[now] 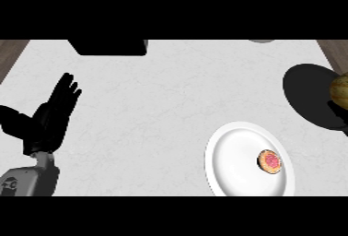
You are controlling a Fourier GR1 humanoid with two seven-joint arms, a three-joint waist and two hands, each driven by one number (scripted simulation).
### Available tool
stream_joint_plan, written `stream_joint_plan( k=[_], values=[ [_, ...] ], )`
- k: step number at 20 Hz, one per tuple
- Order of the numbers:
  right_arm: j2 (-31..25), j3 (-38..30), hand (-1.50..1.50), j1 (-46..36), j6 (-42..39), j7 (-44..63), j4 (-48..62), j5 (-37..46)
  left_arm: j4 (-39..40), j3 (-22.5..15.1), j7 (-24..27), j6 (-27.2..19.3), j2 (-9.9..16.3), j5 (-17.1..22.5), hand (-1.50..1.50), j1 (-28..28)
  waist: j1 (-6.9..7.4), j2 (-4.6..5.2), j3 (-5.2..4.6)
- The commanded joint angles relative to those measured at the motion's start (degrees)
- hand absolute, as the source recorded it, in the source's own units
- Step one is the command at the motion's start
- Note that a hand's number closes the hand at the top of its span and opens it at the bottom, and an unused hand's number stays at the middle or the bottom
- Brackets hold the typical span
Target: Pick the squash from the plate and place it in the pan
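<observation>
Squash (340,88) at right edge over black pan (309,94); right hand's state unclear. Left hand (51,117) released, resting far left. White plate (248,161) near bottom; bare counter (163,92) between.

White marbled table (156,92); white plate (238,166) near its right front; black pan (309,94) at right edge; black box (108,47) at back.

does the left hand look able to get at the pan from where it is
Probably not easily. The left hand rests open at the view's left, while the pan lies at the far right edge, across the counter. Nothing stands between them; the span alone tells against it.
</observation>
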State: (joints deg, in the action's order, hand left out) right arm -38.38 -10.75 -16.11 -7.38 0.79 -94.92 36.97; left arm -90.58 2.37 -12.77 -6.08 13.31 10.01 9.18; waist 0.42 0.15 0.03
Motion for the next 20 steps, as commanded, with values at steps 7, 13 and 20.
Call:
stream_joint_plan(
  k=[7,13,20],
  values=[
    [-1.36,-5.48,1.5,-12.75,9.1,-20.79,36.88,0.37,0.69,-0.77,1.59,0.46,-1.58,-1.71,0.0,-0.3,0.63,0.16,0.02],
    [-1.6,-5.27,1.5,-19.75,13.33,-35.2,57.92,2.09,-0.38,0.14,-3.26,0.22,-0.54,-0.56,0.0,4.34,1.84,0.65,0.14],
    [-0.02,-3.64,1.5,-26.75,22.74,-37.71,73.79,8.58,-0.15,-1.21,1.48,1.38,-2.95,-0.91,0.0,1.16,2.72,0.86,0.16]
  ],
)
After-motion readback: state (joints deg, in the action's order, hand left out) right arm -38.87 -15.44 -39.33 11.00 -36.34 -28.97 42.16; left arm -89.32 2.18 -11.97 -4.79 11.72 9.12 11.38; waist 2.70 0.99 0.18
